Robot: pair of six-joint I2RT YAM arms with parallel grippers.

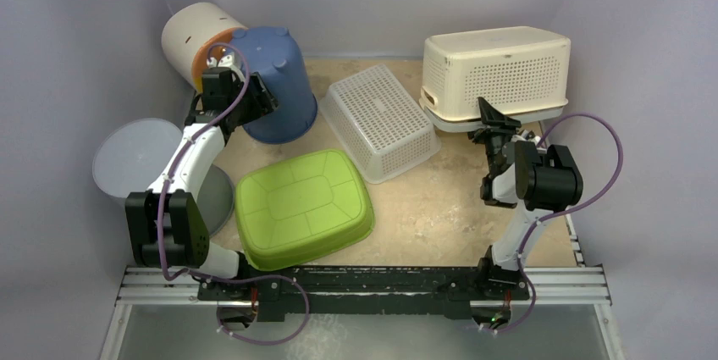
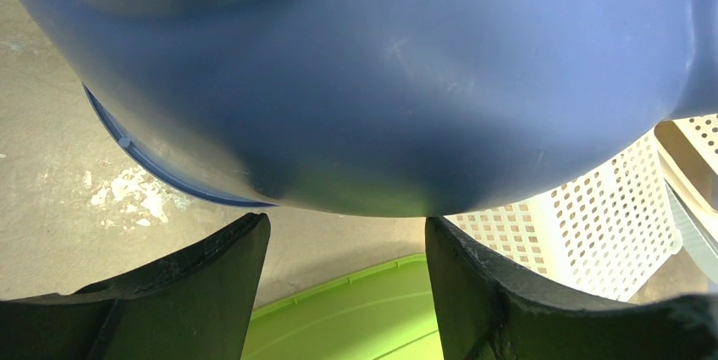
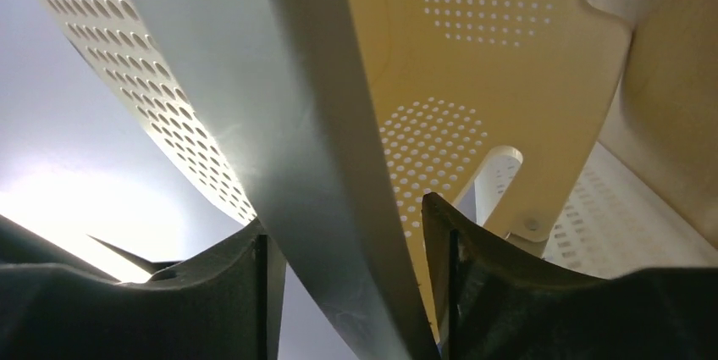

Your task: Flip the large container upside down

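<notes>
The large container, a cream perforated bin, stands bottom-up at the back right of the table. My right gripper is at its near left rim. In the right wrist view the rim runs slantwise between the jaws of the right gripper, which stand open, with a gap on the left side. The bin's perforated inner wall shows above. My left gripper is open against the side of a blue bucket. In the left wrist view that gripper holds nothing.
The blue bucket leans bottom-up at the back left beside a white and orange drum. A white mesh basket lies overturned mid-table. An upside-down green tub sits in front, and a grey round bin at the left edge.
</notes>
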